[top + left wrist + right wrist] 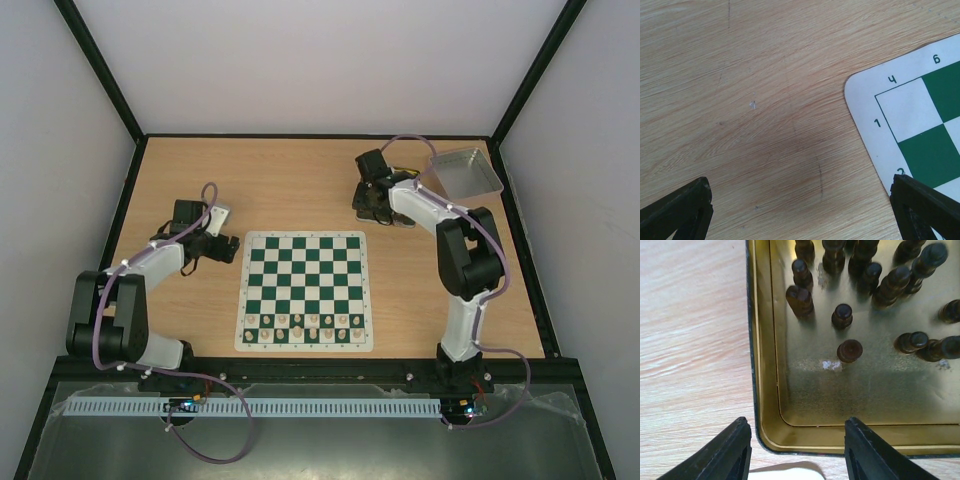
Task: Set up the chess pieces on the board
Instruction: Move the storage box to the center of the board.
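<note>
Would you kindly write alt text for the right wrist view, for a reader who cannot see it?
Small dark brown chess pieces are scattered inside a shallow gold rectangular tin on a pale wooden table, seen from above. The right arm's two black fingers stand open, framing the tin's near corner.

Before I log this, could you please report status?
Left hand open beside board corner. Right hand open above tin edge; dark pieces inside. Nothing seen blocking.
</note>
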Controlling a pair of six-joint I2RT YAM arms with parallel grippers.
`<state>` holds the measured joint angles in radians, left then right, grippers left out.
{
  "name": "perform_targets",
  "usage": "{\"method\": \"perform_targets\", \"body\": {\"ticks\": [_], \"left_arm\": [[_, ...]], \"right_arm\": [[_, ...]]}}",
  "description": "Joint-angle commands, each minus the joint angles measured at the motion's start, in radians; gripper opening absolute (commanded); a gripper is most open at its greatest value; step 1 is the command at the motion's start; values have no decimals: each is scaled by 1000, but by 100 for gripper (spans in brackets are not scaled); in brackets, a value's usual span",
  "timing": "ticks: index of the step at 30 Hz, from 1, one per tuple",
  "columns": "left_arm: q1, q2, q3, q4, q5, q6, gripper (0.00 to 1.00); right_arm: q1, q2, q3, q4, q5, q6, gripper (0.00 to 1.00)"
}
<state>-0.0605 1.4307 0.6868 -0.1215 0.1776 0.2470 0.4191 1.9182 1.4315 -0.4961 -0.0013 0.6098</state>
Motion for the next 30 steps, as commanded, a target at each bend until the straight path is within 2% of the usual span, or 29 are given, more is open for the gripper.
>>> {"method": "perform_targets", "body": {"ticks": [1, 13, 20, 30], "left_arm": [[4, 15, 11, 2, -9, 8, 97], [4, 31, 11, 5, -7, 11, 97], [4, 29, 12, 4, -9, 12, 97], [4, 30, 16, -2, -8, 10, 97]], "right_arm": [[12, 47, 32, -4, -26, -23, 49], [35, 117, 70, 8, -29, -33, 45], [35, 127, 25, 8, 4, -21, 32], [32, 91, -45, -2, 106, -3, 30]]}}
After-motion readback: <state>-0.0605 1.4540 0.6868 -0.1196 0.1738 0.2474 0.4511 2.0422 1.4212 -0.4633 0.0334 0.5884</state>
